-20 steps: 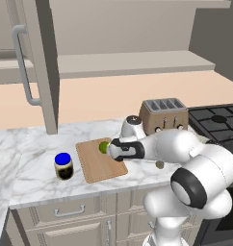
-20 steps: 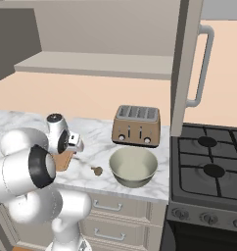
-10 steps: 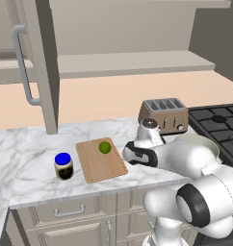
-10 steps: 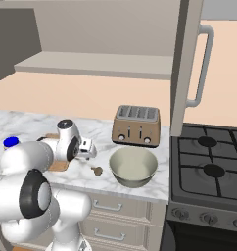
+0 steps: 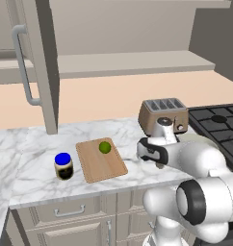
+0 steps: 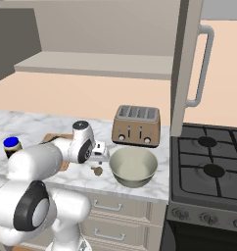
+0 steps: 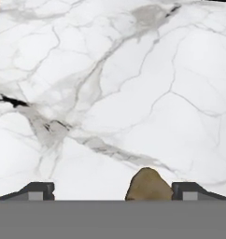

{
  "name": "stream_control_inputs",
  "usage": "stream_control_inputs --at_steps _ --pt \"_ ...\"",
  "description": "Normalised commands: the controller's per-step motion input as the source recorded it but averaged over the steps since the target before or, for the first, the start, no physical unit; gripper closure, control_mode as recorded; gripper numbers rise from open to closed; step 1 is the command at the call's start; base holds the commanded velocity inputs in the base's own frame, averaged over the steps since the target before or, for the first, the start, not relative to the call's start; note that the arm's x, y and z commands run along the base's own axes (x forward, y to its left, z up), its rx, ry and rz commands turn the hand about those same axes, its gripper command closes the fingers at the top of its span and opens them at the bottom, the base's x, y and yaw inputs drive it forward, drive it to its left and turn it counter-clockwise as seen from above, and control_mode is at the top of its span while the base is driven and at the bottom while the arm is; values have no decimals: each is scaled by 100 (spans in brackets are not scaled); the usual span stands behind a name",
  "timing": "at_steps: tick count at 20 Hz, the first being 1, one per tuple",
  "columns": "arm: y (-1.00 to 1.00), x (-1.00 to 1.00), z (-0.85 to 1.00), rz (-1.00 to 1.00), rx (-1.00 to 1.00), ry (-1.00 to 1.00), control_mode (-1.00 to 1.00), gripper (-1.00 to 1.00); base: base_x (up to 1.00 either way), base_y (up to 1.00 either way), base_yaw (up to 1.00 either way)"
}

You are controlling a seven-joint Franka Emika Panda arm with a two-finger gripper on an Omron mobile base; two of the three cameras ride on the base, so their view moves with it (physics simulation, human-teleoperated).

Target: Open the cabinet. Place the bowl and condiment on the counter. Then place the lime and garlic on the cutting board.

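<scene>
The cabinet door (image 5: pixel 39 67) stands swung open at the left. On the counter (image 5: pixel 22 153) lies the cutting board (image 5: pixel 101 163) with the lime (image 5: pixel 105 147) on its far end. The blue-lidded condiment (image 5: pixel 64 166) stands left of the board. My gripper (image 6: pixel 98 163) points down just above the garlic (image 6: pixel 97 170), which lies on the marble left of the bowl (image 6: pixel 132 166). In the hand view the garlic (image 7: pixel 148 186) sits low between my wide-apart fingertips (image 7: pixel 38 190), nearer the right one, and the gripper (image 7: pixel 115 191) is open around it without touching.
A toaster (image 6: pixel 136 126) stands behind the bowl. The stove (image 6: pixel 208 169) lies to the right, under the other open cabinet door (image 6: pixel 189 63). Drawer fronts (image 5: pixel 65 214) run below the counter edge.
My arm has swung right, away from the cutting board, leaving the lime lying on it. The open gripper now hangs over the garlic beside the bowl.
</scene>
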Motion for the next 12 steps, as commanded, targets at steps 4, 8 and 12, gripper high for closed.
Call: stream_control_inputs --at_steps 4,8,12 --pt "-7 -3 0 0 0 0 -100 -100 0 0 0" --pt "-1 0 -2 0 0 0 -100 -100 0 0 0" --pt "-2 0 -13 0 0 0 -100 -100 0 0 0"
